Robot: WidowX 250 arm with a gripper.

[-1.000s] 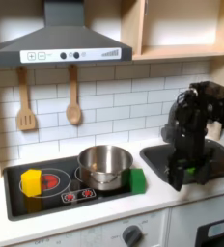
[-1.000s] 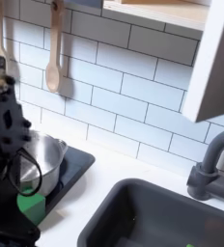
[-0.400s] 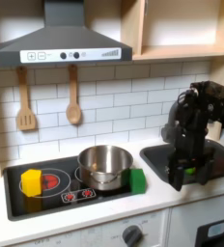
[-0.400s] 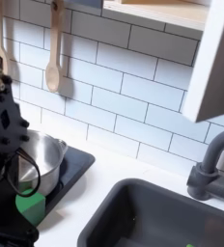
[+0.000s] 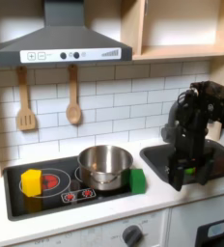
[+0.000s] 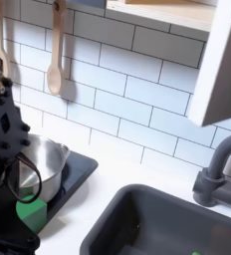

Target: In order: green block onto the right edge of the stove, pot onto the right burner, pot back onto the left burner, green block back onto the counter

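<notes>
The shiny pot stands on the burner at the first exterior view's right of the black stove. The green block rests on the stove's edge just to the pot's right, touching nothing else. My gripper hangs pointing down over the sink, well right of the block, open with nothing in it. In the second exterior view my black arm fills the left side in front of the pot, and the green block shows below it on the stove.
A yellow block sits on the other burner. The dark sink lies under the gripper, its faucet behind. A wooden spatula and spoon hang on the tiled wall under the hood. White counter runs along the front.
</notes>
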